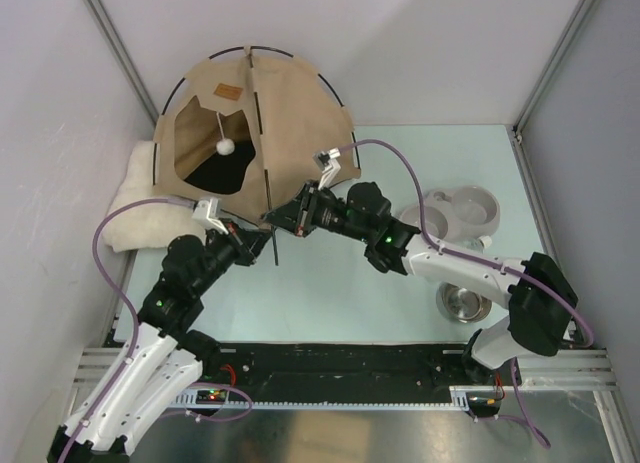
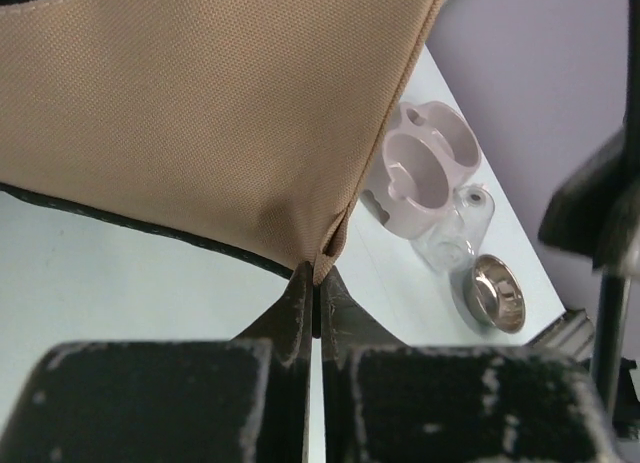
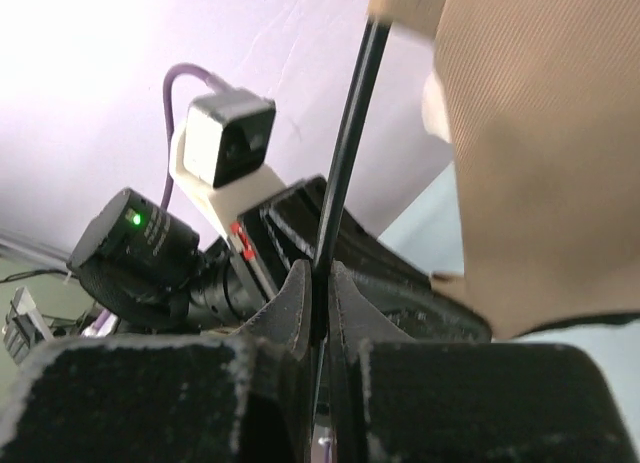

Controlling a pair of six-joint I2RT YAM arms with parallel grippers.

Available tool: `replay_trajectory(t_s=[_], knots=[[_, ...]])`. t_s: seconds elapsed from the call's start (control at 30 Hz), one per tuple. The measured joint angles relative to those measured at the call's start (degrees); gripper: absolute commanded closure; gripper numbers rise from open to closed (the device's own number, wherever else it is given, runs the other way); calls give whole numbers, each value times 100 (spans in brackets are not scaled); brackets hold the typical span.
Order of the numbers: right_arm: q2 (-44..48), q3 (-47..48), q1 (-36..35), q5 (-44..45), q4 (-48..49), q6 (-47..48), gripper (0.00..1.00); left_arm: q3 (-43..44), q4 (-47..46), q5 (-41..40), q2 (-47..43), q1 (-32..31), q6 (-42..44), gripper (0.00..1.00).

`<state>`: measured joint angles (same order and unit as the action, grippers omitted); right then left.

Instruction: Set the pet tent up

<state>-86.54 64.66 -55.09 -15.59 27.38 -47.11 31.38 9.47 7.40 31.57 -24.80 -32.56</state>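
Contents as we list them, left to right in the top view:

1. Fluffy cream cushion (image 1: pixel 138 219), left edge of the frame, lying on the pale table (image 1: pixel 340 293), partly under the tent's left side.
2. Pet tent (image 1: pixel 285 103), upper left of centre, standing domed on crossed dark poles. We note its opening facing down-left, a white pompom (image 1: pixel 226 146) hanging in the opening, and a brown label patch (image 1: pixel 229 92) above it.
3. Left gripper (image 1: pixel 258 238), centre-left, just below the tent. In its wrist view we see the left gripper (image 2: pixel 316 283) clenched on the tent's lower fabric corner, which is lifted off the table.
4. Right gripper (image 1: pixel 274 219), just beside the left one. We record its jaws clamped on a thin dark pole (image 1: pixel 273 245) that runs up into the tan fabric.
5. Pale double-bowl feeder (image 1: pixel 455 211), right of centre.
6. Steel bowl (image 1: pixel 463 303), lower right, partly hidden behind the right arm.
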Motion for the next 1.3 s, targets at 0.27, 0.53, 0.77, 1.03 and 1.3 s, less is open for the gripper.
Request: replay_trajectory(t_s=[0.27, 0.53, 0.77, 1.03, 1.3], knots=[[-330, 361, 79, 216, 125, 42, 100, 0, 433, 289, -146, -4, -511, 100], [-629, 675, 101, 35, 48, 125, 100, 63, 800, 323, -157, -4, -800, 100], [-778, 909, 144, -249, -24, 372, 100, 260, 1043, 492, -109, -4, -1001, 100], [-951, 988, 72, -153, -9, 699, 100, 367, 1189, 699, 66, -4, -1539, 100], [-1045, 994, -116, 103, -2, 957, 100, 367, 1388, 745, 48, 4, -2048, 100]])
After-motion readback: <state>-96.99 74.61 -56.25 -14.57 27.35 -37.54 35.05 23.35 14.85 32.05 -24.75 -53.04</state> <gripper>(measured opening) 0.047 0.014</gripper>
